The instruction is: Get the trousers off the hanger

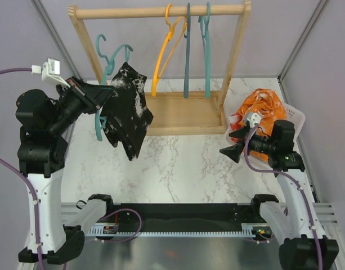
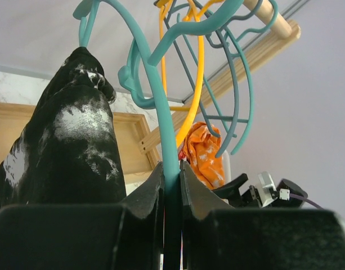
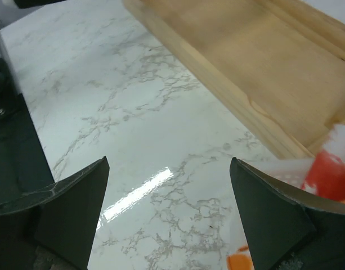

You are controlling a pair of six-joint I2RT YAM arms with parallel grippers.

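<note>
Top external shows us our left gripper (image 1: 104, 97) clamped on the teal hanger (image 2: 169, 140) carrying the black trousers (image 1: 130, 109), left of the wooden rack (image 1: 133, 12). Our right gripper (image 1: 231, 152) gapes wide, empty, beside the right-hand basket (image 1: 296, 116) holding orange trousers (image 1: 262, 104).

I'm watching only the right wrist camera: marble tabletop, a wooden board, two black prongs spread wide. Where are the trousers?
Observer: The black trousers hang on a teal hanger over the table's left side, away from the rack's rail.
Operator: What keeps that hanger up?
Observer: The left gripper does. Its jaws are shut on the hanger's teal stem, and the cloth drapes beside them.
Operator: Any other trousers around?
Observer: An orange patterned pair lies in a white basket, just behind the right gripper.
</note>
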